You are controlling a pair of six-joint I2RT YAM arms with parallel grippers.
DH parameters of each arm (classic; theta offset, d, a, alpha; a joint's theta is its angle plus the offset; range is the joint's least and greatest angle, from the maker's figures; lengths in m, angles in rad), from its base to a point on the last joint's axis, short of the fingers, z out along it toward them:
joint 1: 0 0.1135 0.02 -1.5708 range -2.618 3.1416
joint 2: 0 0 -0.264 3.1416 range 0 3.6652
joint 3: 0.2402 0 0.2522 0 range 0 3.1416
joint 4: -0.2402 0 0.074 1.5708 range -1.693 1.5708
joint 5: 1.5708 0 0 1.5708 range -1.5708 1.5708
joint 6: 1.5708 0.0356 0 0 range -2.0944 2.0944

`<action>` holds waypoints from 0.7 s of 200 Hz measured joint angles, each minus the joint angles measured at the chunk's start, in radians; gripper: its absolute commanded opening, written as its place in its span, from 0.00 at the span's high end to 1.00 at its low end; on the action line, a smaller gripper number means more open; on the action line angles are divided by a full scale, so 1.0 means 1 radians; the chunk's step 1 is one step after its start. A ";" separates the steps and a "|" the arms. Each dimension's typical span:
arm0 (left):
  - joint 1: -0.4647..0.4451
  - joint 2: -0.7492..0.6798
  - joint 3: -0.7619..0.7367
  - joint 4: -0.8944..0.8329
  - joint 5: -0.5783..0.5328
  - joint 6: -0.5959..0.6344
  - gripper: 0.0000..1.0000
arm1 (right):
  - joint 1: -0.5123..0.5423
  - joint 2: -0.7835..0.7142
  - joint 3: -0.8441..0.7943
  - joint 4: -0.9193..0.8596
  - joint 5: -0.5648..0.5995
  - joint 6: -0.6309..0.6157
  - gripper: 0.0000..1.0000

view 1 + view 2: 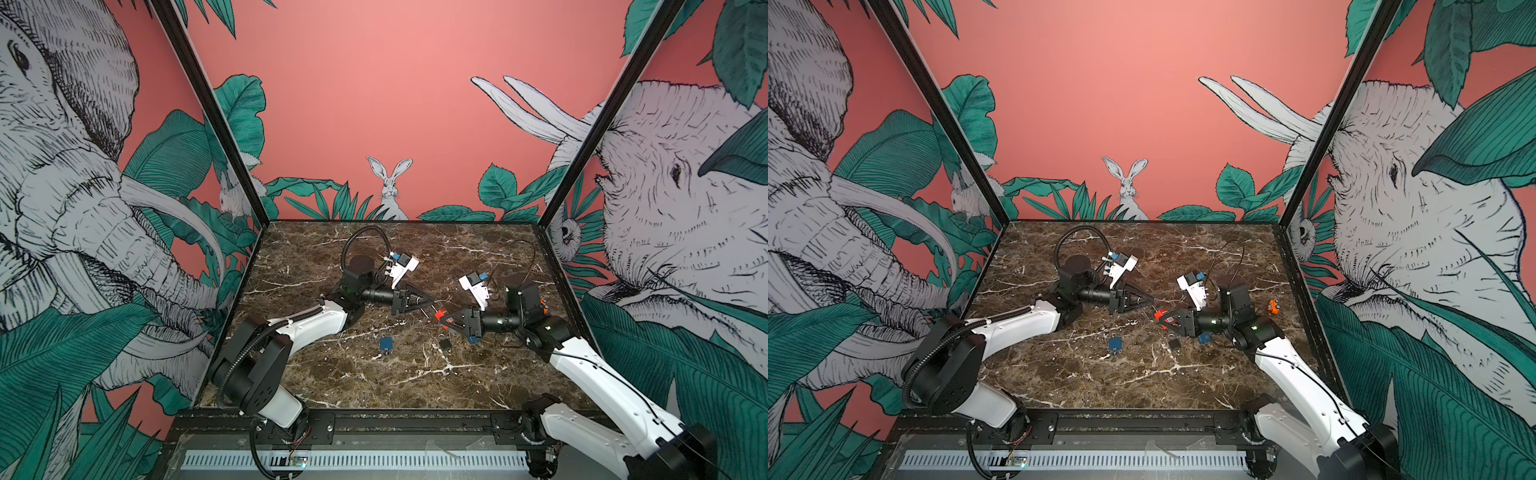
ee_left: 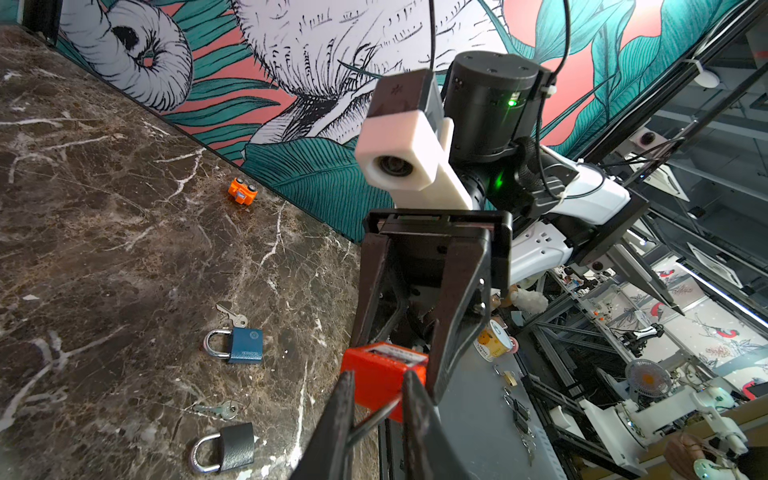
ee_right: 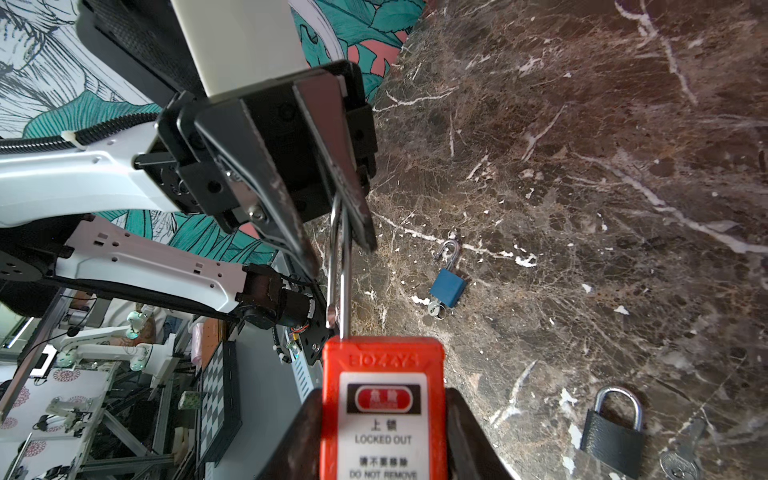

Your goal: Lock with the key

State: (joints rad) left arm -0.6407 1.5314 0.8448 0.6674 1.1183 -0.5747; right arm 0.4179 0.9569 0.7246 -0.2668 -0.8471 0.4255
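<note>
Right wrist view: my R gripper [image 3: 380,415] is clamped on the body of the red padlock [image 3: 382,361], label side to the cam, held up off the table [image 3: 582,166] btwn the two arms. Its shackle [image 3: 344,270] sticks straight out of the body toward my L gripper [image 3: 340,255], so the long axis runs gripper to gripper.

L jaws stand a little apart w/ the shackle's bend btwn them. The gap looks wider than the rod, and I can't tell if either pad touches it. One shackle leg seems to end just short of the body top, so I judge the lock isn't latched yet.

The next move turns on that line-up. L arm sits at the shackle end, dead in line, so it's the one to close on the shackle and hold the lock while R lets go.

The keyhole end is hidden in R's jaws. A key [image 3: 681,461] lies just beside the black padlock [image 3: 611,432]. That one and a blue padlock [image 3: 448,286] lie on the table, well apart from the red one.
</note>
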 measured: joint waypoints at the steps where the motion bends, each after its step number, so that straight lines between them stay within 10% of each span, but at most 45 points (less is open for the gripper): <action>1: 0.000 0.000 0.000 0.002 0.000 -0.001 0.78 | -0.001 -0.001 0.000 0.000 0.000 0.000 1.00; 73: 0.000 0.002 -0.003 0.042 0.029 -0.040 0.69 | -0.015 -0.027 0.010 -0.002 0.028 -0.060 1.00; 140: -0.004 0.048 0.003 0.027 0.077 -0.058 1.00 | -0.024 -0.005 0.010 0.034 0.003 -0.065 1.00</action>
State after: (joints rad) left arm -0.6445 1.5795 0.8478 0.6945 1.1950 -0.6323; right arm 0.3939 0.9520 0.7341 -0.2333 -0.8444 0.3603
